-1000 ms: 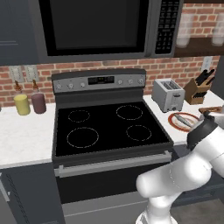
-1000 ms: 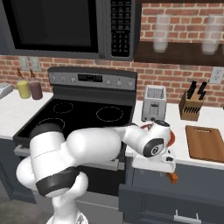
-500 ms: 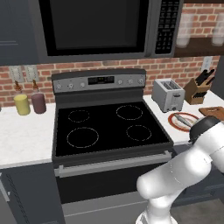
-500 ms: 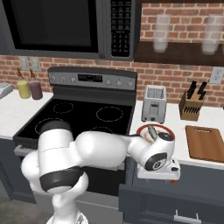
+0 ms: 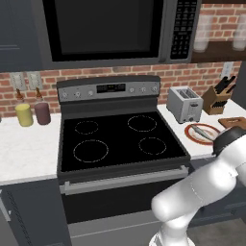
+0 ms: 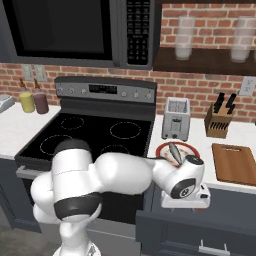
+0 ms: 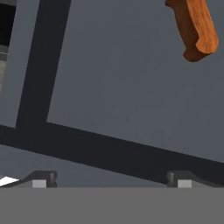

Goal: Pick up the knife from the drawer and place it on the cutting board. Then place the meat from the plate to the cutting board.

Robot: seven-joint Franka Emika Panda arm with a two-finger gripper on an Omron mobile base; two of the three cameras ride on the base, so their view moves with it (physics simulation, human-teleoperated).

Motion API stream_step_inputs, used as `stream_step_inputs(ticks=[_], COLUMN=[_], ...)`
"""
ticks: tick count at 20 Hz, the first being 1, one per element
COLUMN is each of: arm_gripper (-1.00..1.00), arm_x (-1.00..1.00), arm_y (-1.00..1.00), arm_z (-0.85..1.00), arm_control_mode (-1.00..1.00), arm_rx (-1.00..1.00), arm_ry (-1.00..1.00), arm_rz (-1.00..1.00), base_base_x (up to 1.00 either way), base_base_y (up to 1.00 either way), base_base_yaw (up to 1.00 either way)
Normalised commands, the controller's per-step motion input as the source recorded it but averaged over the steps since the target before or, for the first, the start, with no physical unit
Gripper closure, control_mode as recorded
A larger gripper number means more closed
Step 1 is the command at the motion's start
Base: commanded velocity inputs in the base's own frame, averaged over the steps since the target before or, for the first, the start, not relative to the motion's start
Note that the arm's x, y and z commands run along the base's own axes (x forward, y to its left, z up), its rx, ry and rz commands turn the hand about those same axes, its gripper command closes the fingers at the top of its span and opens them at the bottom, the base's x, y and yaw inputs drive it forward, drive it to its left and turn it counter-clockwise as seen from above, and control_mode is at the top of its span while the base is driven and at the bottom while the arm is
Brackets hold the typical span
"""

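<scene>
Having swung lower over the open drawer (image 7: 131, 87) since a second ago, the gripper (image 7: 109, 179) hangs spread and empty, the knife (image 7: 194, 28) lying inside ahead, ungrasped, so pickup remains undone.

Kitchen, rendered. Red brick wall (image 6: 200, 87) behind. Black glass-top stove (image 5: 120, 139) with silver control panel, oven door below. Dark microwave (image 5: 110, 29) mounted above. White bench (image 5: 26, 149) either side, on dark blue-grey cabinets (image 6: 200, 235). Dark wall shelf (image 6: 205, 59) carrying glass jars (image 6: 184, 37). Silver toaster (image 6: 176, 119), wooden knife block (image 6: 220, 120), two bottles (image 5: 32, 113) by wall outlets (image 5: 26, 79).
</scene>
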Motion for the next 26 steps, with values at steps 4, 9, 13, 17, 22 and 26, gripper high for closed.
stream_step_inputs(ticks=[4, 9, 13, 17, 22, 26], arm_gripper=[-1.0, -1.0, -1.0, -1.0, -1.0, -1.0], arm_x=[0.0, 0.0, 0.0, 0.0, -0.01, -0.03], arm_y=[-0.03, 0.0, 0.0, 0.0, 0.0, 0.0], arm_z=[-0.03, -0.11, -0.15, -0.2, -0.22, -0.25], arm_control_mode=[-1.0, -1.0, -1.0, -1.0, -1.0, -1.0], arm_rx=[0.02, 0.05, 0.05, 0.03, 0.02, 0.01], arm_ry=[0.0, 0.0, 0.0, 0.0, 0.01, 0.04], arm_rz=[0.0, 0.0, -0.02, -0.04, -0.06, -0.06], base_base_x=[0.0, 0.0, 0.0, 0.0, 0.0, 0.0], base_base_y=[0.0, 0.0, 0.0, 0.0, 0.0, 0.0], base_base_yaw=[0.0, 0.0, 0.0, 0.0, 0.0, 0.0])
